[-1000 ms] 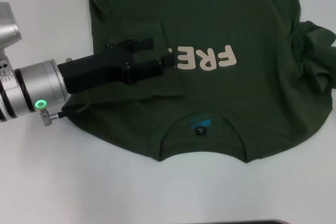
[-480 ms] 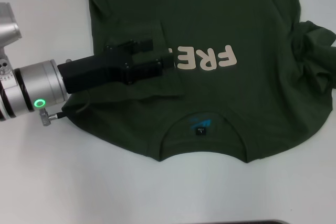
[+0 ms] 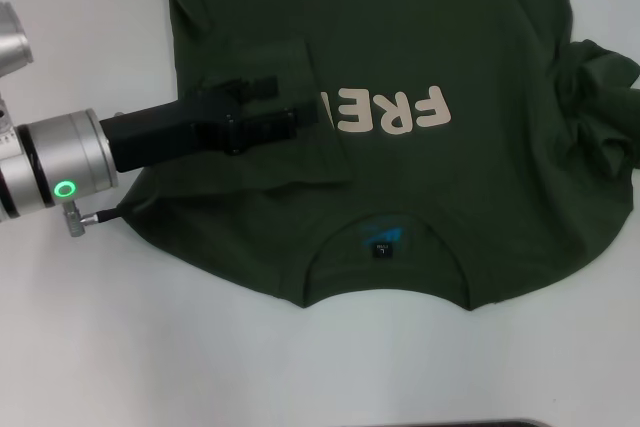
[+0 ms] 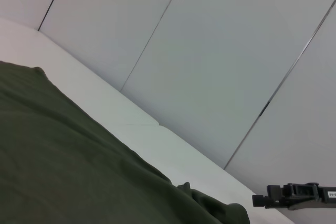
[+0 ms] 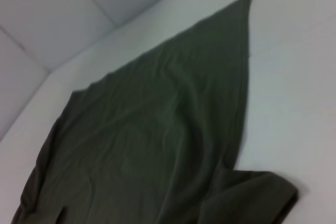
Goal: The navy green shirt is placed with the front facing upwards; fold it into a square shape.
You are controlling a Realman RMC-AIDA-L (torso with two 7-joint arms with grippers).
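We see a plain white table (image 3: 300, 367) under even light — behind it, pale grey wall panels (image 4: 220, 51) split by thin dark seams.

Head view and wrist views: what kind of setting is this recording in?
Probably a lab or test bench: a plain white table, pale panelled walls behind, and only the navy green shirt under the left gripper.

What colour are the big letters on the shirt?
Cream, on the navy green shirt; the letters show best in the head view.
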